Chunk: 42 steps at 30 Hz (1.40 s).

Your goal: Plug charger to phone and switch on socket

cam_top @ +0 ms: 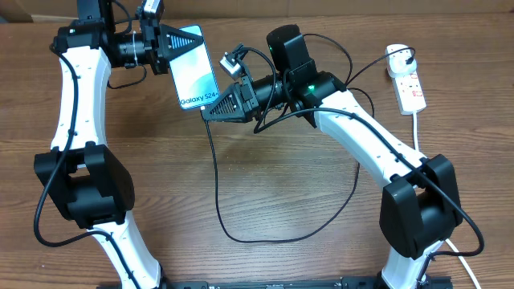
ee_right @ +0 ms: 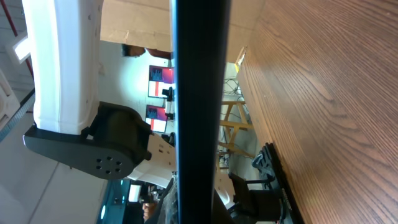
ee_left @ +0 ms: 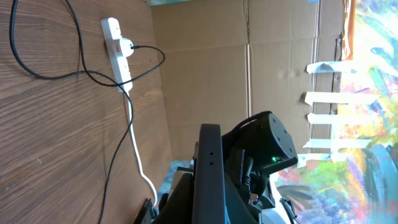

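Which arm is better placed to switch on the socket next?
Right. The socket lies on the right side, near the right arm; the left gripper holds the phone far from it.

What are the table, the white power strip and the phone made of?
The table looks like wood or wood-look laminate: brown, matte, with running grain lines. The power strip looks like smooth white moulded plastic with rounded ends. The phone seems glass-fronted, given its flat, smooth lit screen; its dark frame could be metal or plastic.
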### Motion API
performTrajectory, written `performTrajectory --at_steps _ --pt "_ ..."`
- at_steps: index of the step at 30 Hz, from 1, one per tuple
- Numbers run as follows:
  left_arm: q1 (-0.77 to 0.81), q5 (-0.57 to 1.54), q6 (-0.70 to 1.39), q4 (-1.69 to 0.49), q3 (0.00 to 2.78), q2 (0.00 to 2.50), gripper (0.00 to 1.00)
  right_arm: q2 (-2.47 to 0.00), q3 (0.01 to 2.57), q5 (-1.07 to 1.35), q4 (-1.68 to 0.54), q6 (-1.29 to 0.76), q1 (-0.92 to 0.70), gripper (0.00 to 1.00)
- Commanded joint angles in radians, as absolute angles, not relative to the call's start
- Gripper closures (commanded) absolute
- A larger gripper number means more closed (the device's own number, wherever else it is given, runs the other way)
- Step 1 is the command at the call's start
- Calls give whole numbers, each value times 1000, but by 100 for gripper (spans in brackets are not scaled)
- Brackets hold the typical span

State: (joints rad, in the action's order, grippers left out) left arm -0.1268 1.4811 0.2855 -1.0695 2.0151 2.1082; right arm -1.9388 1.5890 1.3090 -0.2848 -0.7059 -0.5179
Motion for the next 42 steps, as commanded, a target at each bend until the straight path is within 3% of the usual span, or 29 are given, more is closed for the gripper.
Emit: performTrajectory --at_steps 1,18,42 --pt "-92 1538 311 -1087 2032 2089 96 -1945 1596 1278 -262 -684 -517 96" --pt "-92 1491 322 -1087 2032 2089 96 -1945 1596 1304 -353 -525 -517 96" --pt "-88 1422 322 -1069 2032 2089 96 -1945 1596 1311 -315 -580 -515 96"
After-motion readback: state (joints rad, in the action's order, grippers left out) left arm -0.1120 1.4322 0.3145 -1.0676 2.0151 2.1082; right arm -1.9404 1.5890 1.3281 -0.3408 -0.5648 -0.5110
